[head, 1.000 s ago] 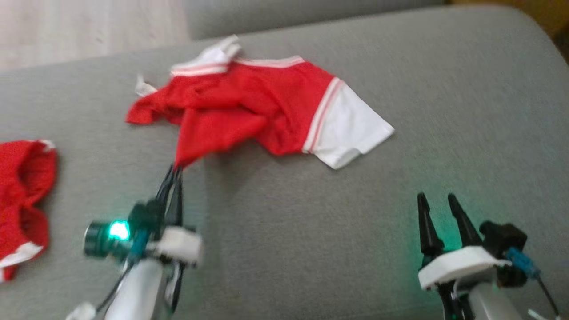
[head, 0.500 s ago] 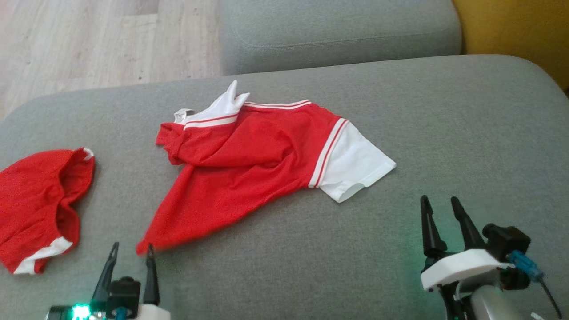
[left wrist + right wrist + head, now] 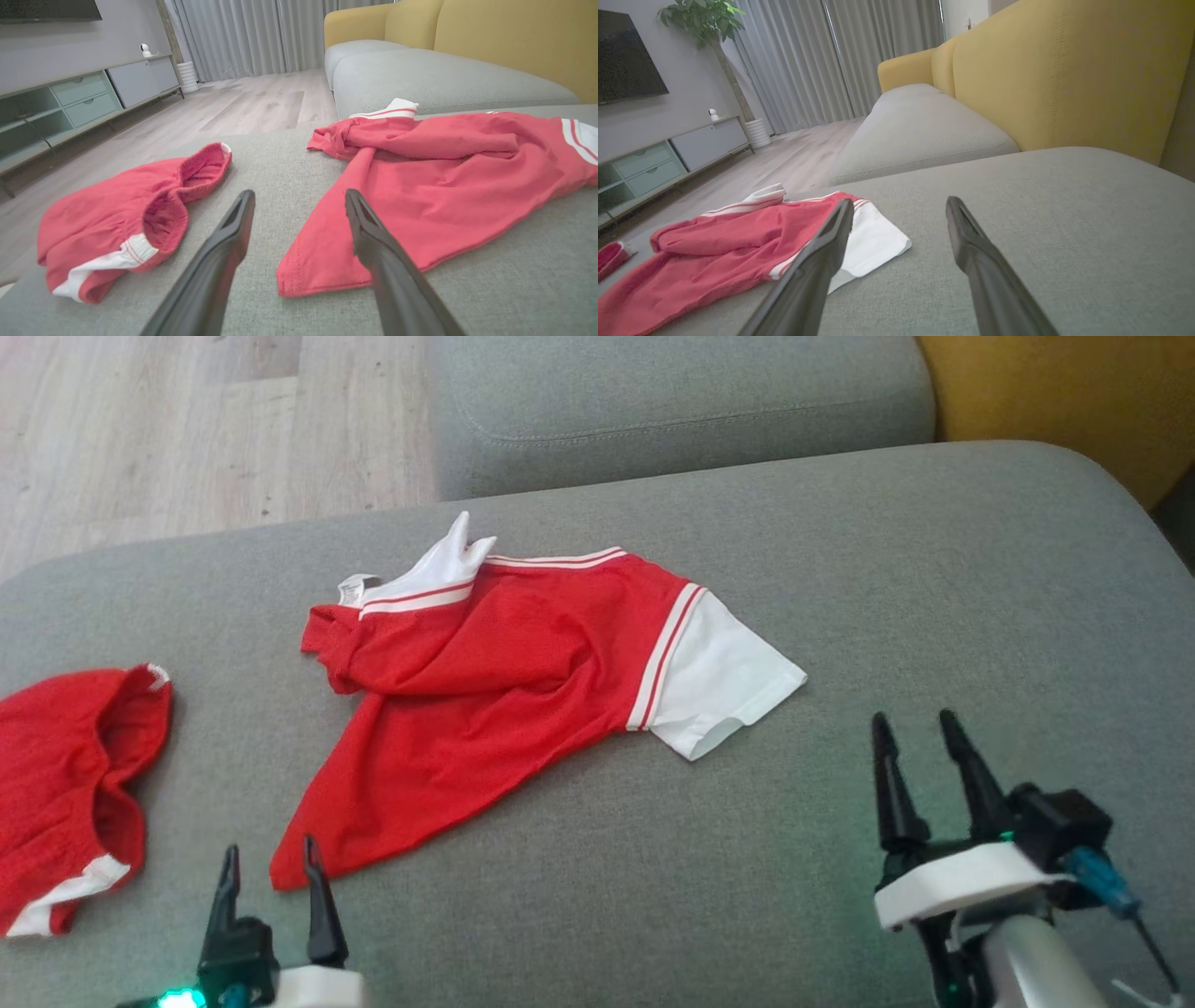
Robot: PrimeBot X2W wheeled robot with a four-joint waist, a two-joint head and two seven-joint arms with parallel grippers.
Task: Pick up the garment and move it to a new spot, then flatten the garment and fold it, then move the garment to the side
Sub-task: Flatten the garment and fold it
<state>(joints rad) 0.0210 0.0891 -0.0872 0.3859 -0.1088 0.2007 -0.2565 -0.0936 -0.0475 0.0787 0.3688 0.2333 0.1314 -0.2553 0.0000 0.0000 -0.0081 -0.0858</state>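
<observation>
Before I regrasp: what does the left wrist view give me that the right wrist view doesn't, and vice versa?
Left wrist view: the open left tool, the shirt's near corner lying free, the red shorts in full. Right wrist view: the open right tool, the white sleeve's hem, a potted plant. Shared: red shirt, grey cushion, cabinet.

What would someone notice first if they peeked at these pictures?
A bright red shirt with white sleeves lies crumpled in the middle of the grey cushion. Red shorts sit bunched near its left edge. The left hand, open, points at the shirt's nearest corner; the right hand is open too.
</observation>
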